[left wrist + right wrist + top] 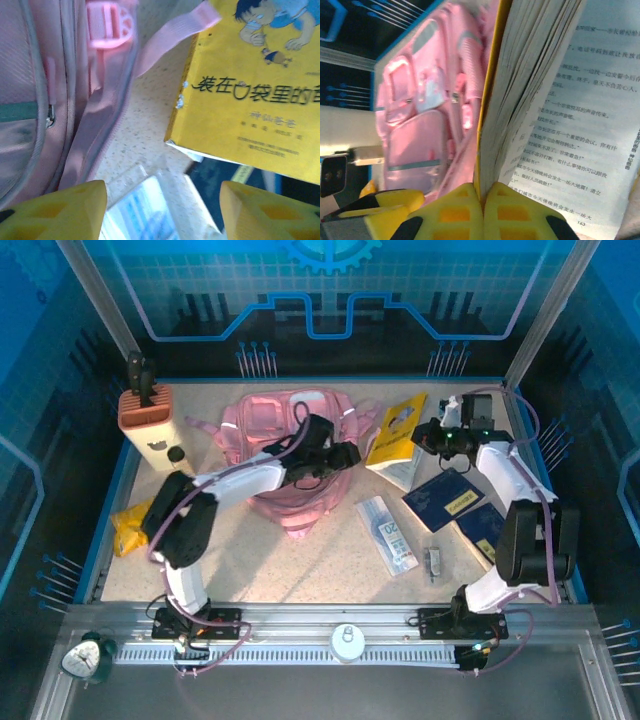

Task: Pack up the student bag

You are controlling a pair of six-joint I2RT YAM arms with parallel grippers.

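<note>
The student bag [270,440] is a pink backpack lying flat at the back middle of the table, and its pockets and strap show in the left wrist view [45,100] and the right wrist view [420,115]. My left gripper [345,453] hangs just past the bag's right side. It stands open [162,215] with nothing between its fingers, over bare table and a clear package [140,210]. My right gripper [435,435] is shut [482,210] on the edge of a yellow book [395,430]. It pinches the book's cover and some pages [520,100], and the book is tipped up.
Two dark blue notebooks [445,498] lie at the right, with a clear flat package [385,530] and a small clip [433,562] nearer the front. An orange pen holder [145,410] stands at the back left, a yellow item [130,525] by the left wall.
</note>
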